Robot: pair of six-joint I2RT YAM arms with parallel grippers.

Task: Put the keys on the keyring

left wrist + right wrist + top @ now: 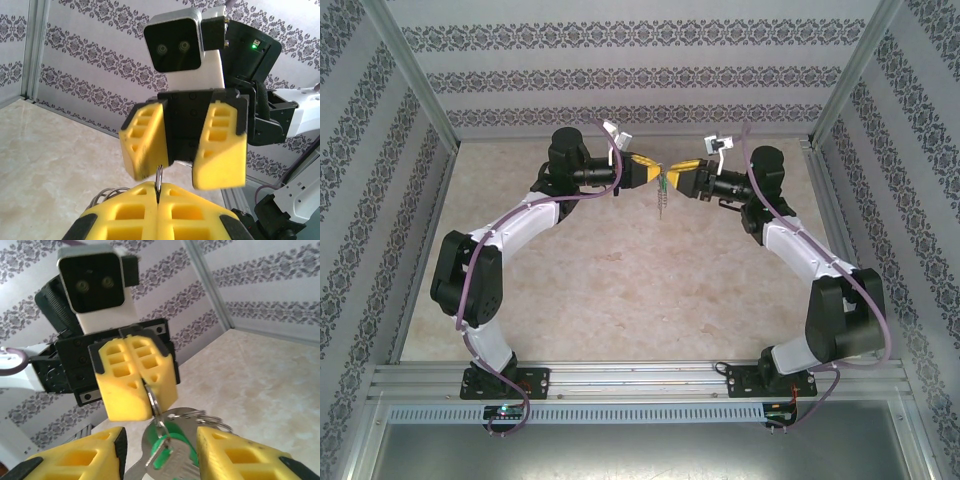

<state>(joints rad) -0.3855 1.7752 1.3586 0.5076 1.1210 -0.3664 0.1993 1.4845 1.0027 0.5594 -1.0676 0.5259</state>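
Find the left claw [145, 385] pinched together on the thin loop of the keyring [151, 401], in the air well above the table [620, 290]. Find the right claw [182, 172] facing it tip to tip, fingers apart, straddling the green-headed key [167, 442] without visible contact. Treat the right claw as nearer the key. Expect the keyring's long axis to hang downward. Key threaded or not: cannot tell. No legible brand or writing.

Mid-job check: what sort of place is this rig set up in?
Probably a lab test cell, not a home: silver aluminium frame posts, flat wall panels printed with grey ornamental stripes, and a beige marble-look tabletop edged by a metal mounting rail.
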